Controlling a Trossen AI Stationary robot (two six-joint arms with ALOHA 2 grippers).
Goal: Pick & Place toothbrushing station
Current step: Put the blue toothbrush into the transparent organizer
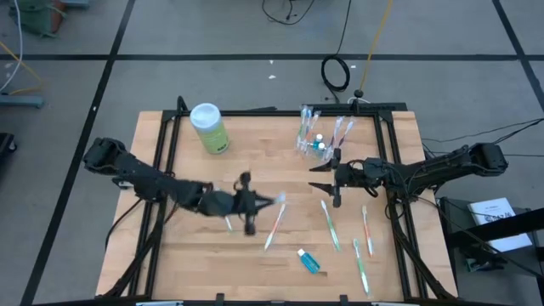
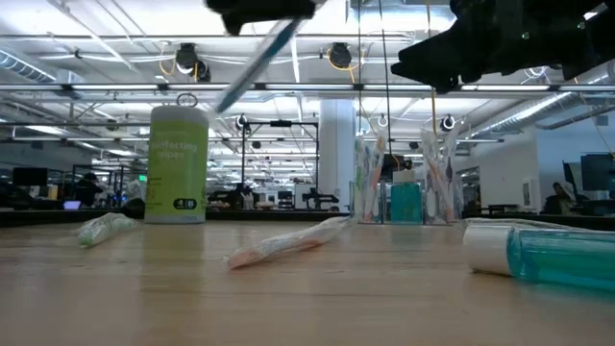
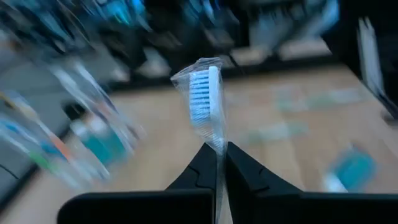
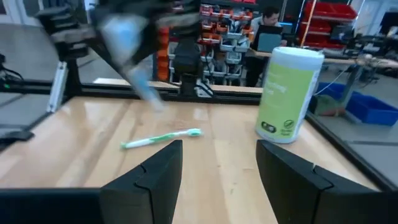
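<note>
My left gripper (image 1: 255, 203) is over the table's middle, shut on a toothbrush in clear wrap (image 3: 205, 99) with blue-white bristles. The toothbrush also shows in the high view (image 1: 276, 201) and, blurred, in the low view (image 2: 258, 62). My right gripper (image 1: 327, 180) is open and empty, just near of the clear cup (image 1: 313, 140), which stands at the back, just right of the middle, holding several toothbrushes and a blue tube. Loose toothbrushes (image 1: 274, 226) (image 1: 330, 223) (image 1: 367, 229) and a blue toothpaste tube (image 1: 308, 260) lie flat on the table. My left gripper pinches the wrapped toothbrush between its two fingers at the neck just below the head (image 3: 219, 155). The bristled head sticks out beyond the fingertips, toward the table's right. The toothbrush is lifted clear of the table.
A light-green canister with a white lid (image 1: 210, 127) stands at the far left of the wooden top. A green toothbrush (image 4: 163, 138) lies on the table near my left arm. Another green toothbrush (image 1: 361, 265) lies near the front right corner. Black frame rails (image 1: 399, 212) run along both sides.
</note>
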